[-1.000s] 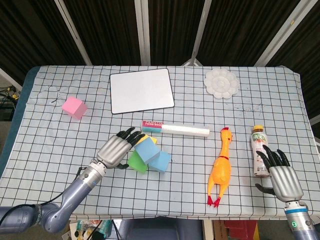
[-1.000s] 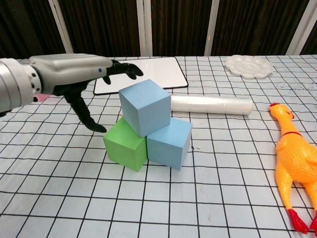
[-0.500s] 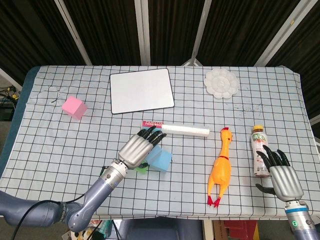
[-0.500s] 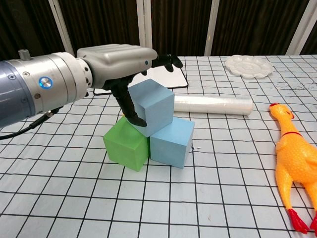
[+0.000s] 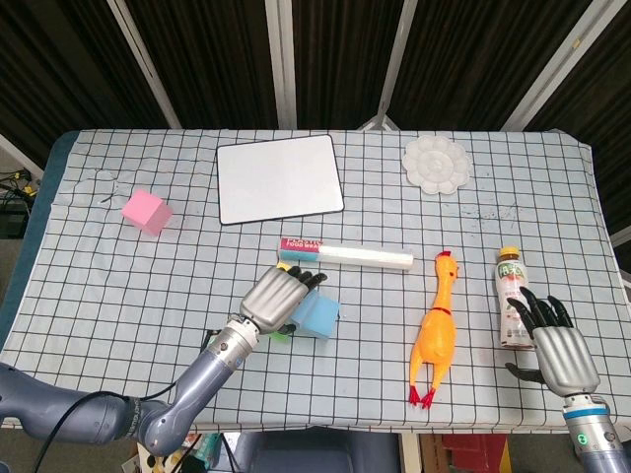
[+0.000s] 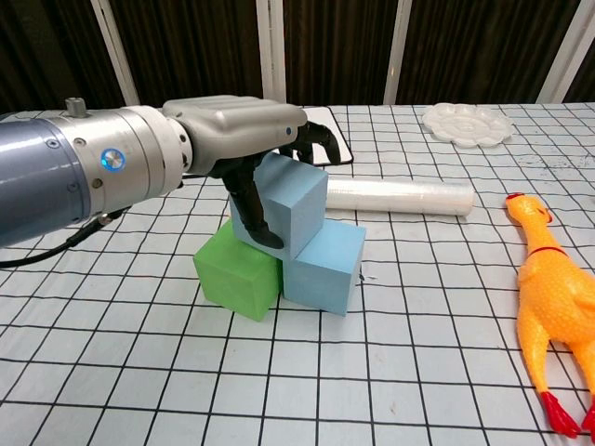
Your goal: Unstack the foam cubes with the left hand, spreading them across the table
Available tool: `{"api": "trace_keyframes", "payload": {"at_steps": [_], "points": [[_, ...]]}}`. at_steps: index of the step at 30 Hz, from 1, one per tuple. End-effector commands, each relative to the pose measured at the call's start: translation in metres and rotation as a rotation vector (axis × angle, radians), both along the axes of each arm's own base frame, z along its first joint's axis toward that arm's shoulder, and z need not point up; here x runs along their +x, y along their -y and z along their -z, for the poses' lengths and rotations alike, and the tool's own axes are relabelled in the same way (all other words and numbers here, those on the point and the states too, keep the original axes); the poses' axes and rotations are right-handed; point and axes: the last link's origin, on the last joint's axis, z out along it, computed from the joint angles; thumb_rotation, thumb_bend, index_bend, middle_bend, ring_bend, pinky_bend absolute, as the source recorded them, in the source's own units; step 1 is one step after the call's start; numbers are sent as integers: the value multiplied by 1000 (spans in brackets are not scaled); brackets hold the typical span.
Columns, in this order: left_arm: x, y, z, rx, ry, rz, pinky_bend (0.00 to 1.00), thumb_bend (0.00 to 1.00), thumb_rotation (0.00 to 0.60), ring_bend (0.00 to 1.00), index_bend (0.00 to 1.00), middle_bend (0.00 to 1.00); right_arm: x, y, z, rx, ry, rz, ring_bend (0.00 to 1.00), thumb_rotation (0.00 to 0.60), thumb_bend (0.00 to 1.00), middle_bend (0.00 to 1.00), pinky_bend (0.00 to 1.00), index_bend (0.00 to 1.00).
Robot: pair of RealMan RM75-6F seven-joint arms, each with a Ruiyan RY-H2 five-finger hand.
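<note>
Four foam cubes stand stacked near the table's middle. An upper blue cube [image 6: 296,197] rests on a green cube [image 6: 236,275] and a lower blue cube [image 6: 325,269]. My left hand [image 6: 244,132] covers the stack from above. Its fingers [image 6: 314,136] curl over the upper cube's far edge and its thumb presses the near face, so it grips that cube. In the head view the left hand [image 5: 279,297] hides most of the stack; only the lower blue cube [image 5: 318,315] and slivers of the green and yellow cubes show. A pink cube [image 5: 146,211] lies far left. My right hand [image 5: 556,351] rests open at the front right.
A white roll [image 6: 400,197] lies just behind the stack. A rubber chicken [image 5: 439,330] and a bottle [image 5: 510,296] are to the right, the bottle beside my right hand. At the back sit a whiteboard [image 5: 280,177] and a paint palette [image 5: 436,165].
My left hand has moved right, from beside the stack to over it. Its fingers have closed around the upper blue cube, which has shifted a little. The right hand has not moved.
</note>
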Motion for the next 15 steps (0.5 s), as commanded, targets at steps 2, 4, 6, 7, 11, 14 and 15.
{"api": "trace_keyframes", "payload": {"at_steps": [2,4,6,7,11,14,15], "points": [[6,-3,-7,64,99,59,661,171,600,447,313,488,-4,3,1,11,-14,22,140,600,23,38,69,143],[6,-5,-11,94,125,81,662,173,600,448,316,492,-4,3,1,12,-13,26,140,600,23,38,69,142],[4,-7,-15,128,146,100,662,173,600,448,317,495,-3,3,1,9,-13,25,140,600,23,38,69,143],[3,-8,-19,145,154,110,662,173,600,448,317,495,-3,3,0,4,-13,23,140,600,23,38,69,142],[-10,-14,-33,234,120,165,659,173,600,448,314,485,-2,2,-2,-15,-9,19,140,600,23,38,69,143],[-33,-16,-47,315,28,230,657,173,600,448,316,480,0,1,-4,-25,-2,11,140,600,23,38,69,143],[-42,-16,-52,338,-6,255,657,173,600,448,317,479,0,0,-4,-25,0,9,140,600,23,37,69,143]]}}
